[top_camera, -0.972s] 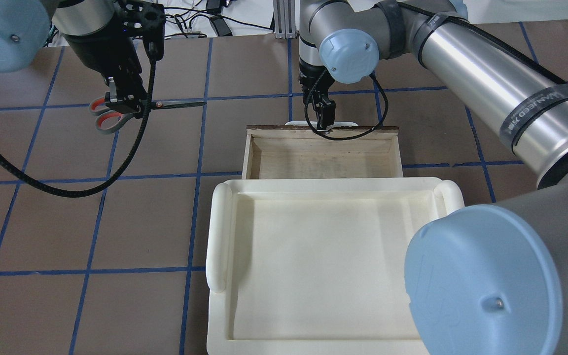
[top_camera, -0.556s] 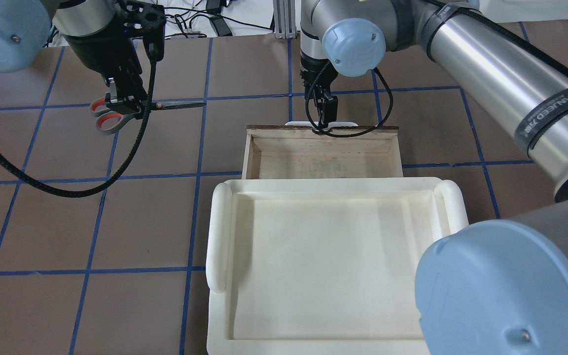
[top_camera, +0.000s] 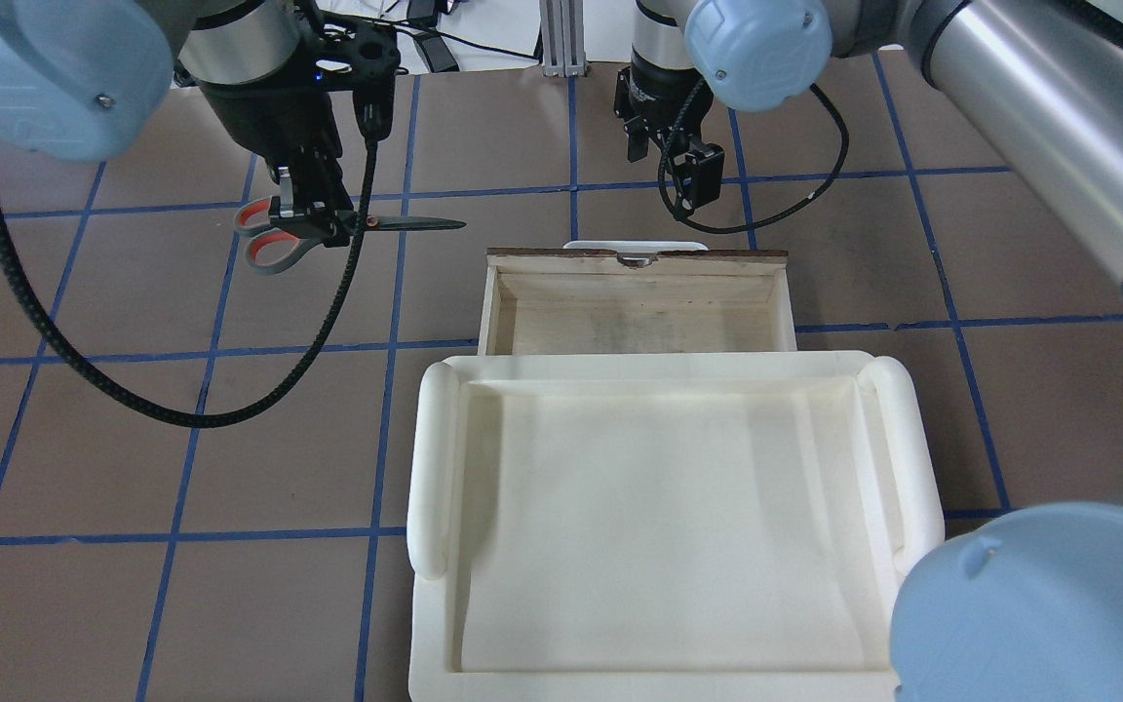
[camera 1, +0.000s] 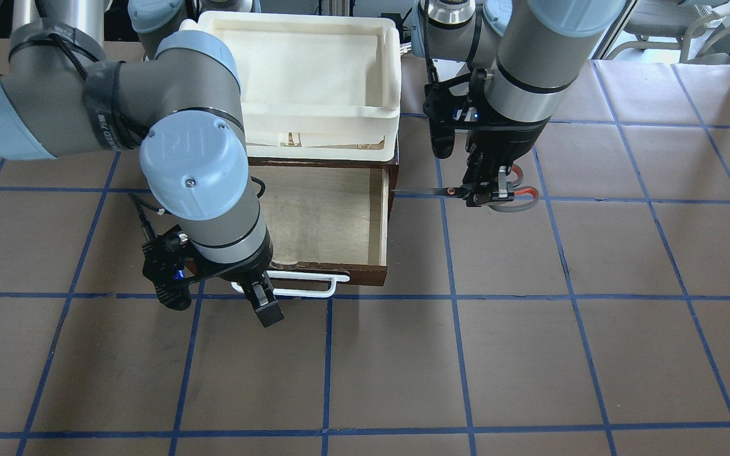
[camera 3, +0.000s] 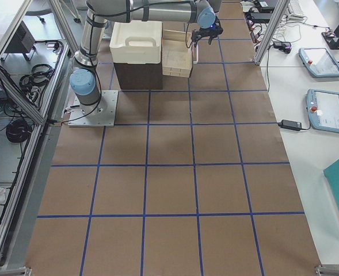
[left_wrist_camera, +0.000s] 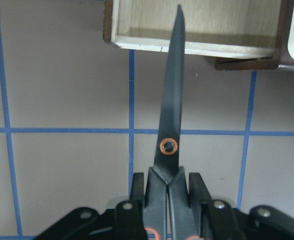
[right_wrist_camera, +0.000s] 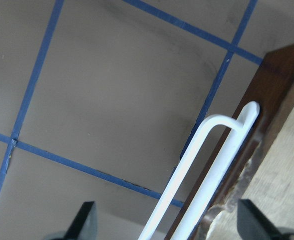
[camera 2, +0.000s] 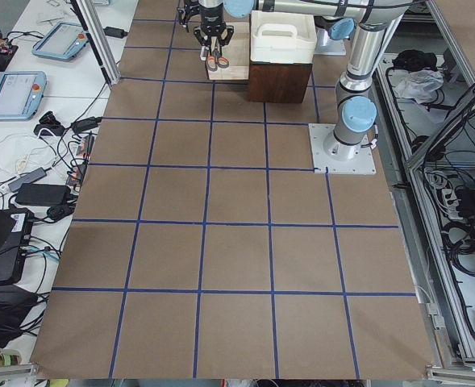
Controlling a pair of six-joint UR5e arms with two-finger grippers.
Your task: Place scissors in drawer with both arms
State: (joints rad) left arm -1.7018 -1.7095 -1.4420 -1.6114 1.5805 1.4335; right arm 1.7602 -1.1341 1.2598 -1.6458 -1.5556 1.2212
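The scissors have grey handles with orange-red inner loops. My left gripper is shut on them near the pivot and holds them level above the table, left of the drawer, blades pointing at it. In the left wrist view the blade points at the drawer's side wall. The drawer is pulled open and its plywood inside is bare. My right gripper is open and empty, just beyond the white bar handle. The right wrist view shows its fingers wide apart over the handle.
A cream-white plastic tray sits on the dark cabinet behind the drawer and overhangs its rear part. In the front-facing view the tray is at the top and the drawer wall below it. Brown table with blue tape lines all around.
My right gripper has left the drawer handle and drawn back from it, up and away. My left gripper has carried the scissors to the right, closer to the drawer.
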